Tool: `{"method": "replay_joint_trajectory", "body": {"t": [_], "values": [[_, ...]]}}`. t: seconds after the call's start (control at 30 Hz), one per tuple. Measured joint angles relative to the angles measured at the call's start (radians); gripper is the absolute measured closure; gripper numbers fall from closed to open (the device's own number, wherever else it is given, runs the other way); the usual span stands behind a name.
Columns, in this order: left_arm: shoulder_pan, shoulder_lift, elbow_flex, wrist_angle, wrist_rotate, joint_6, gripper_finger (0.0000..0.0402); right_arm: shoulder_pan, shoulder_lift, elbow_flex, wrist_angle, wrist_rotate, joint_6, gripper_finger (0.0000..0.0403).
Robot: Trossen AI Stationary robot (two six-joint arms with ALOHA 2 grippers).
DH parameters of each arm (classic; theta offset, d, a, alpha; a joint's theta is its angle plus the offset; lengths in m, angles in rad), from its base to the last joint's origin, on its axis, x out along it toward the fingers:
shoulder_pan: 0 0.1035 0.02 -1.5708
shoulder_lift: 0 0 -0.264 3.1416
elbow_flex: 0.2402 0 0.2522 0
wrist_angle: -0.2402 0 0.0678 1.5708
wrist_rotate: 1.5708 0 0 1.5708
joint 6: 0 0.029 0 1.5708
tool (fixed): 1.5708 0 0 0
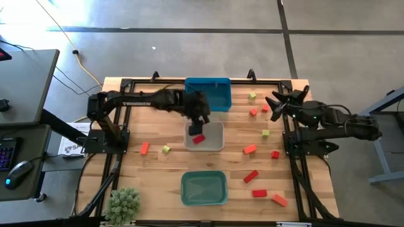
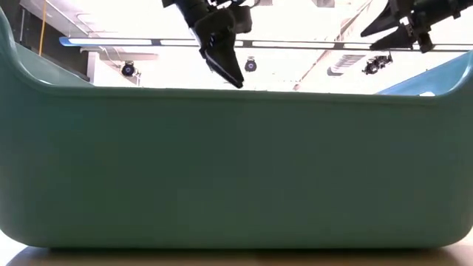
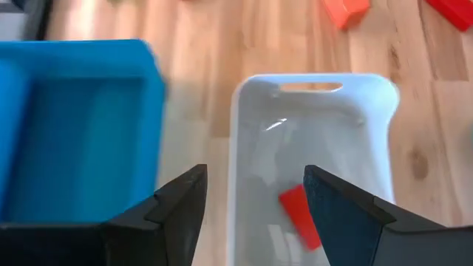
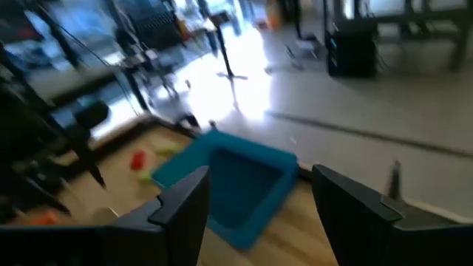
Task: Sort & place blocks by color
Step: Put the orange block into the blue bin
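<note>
My left gripper (image 1: 199, 122) (image 3: 255, 199) hangs open over the clear-grey bin (image 1: 214, 144) at the table's middle. A red block (image 3: 299, 214) lies flat on that bin's floor, below the fingers and apart from them. My right gripper (image 1: 276, 104) (image 4: 259, 199) is open and holds nothing, raised near the table's far right and pointing toward the blue bin (image 4: 229, 181). Loose blocks lie on the table: an orange one (image 1: 144, 148) and a yellow-green one (image 1: 166, 149) at the left, several red, orange and yellow-green ones at the right, such as a red bar (image 1: 250, 176).
The blue bin (image 1: 208, 93) stands at the far edge, just behind the clear-grey bin. A teal bin (image 1: 204, 188) sits near the front edge and its wall (image 2: 236, 170) fills the low view. A small green plant (image 1: 123, 203) stands at the front left corner.
</note>
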Motion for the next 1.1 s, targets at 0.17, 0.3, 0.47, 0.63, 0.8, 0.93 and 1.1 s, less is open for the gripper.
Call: {"method": "replay_joint_trajectory", "body": {"t": [0.17, 0.3, 0.47, 0.63, 0.8, 0.93, 1.1], "values": [[0.053, -0.078, 0.000, -0.011, -0.001, 0.017, 0.0188, -0.089, 0.146, 0.131, -0.228, -0.097, 0.147, 0.0178], [0.083, -0.138, -0.001, -0.046, -0.012, 0.017, 0.0188, -0.195, 0.268, 0.201, -0.332, -0.237, 0.183, 0.0178], [0.096, -0.198, 0.000, -0.111, -0.071, 0.043, 0.0188, -0.336, 0.406, 0.250, -0.388, -0.419, 0.191, 0.0178], [0.096, -0.241, -0.001, -0.136, -0.105, 0.052, 0.0188, -0.431, 0.524, 0.275, -0.390, -0.566, 0.190, 0.0178], [0.096, -0.278, -0.001, -0.131, -0.106, 0.078, 0.0188, -0.476, 0.637, 0.296, -0.412, -0.599, 0.168, 0.0177], [0.096, -0.287, -0.001, -0.130, -0.108, 0.088, 0.0188, -0.496, 0.723, 0.301, -0.419, -0.631, 0.132, 0.0164], [0.105, -0.287, -0.001, -0.130, -0.108, 0.088, 0.0188, -0.507, 0.829, 0.301, -0.419, -0.630, 0.053, 0.0145]]}}
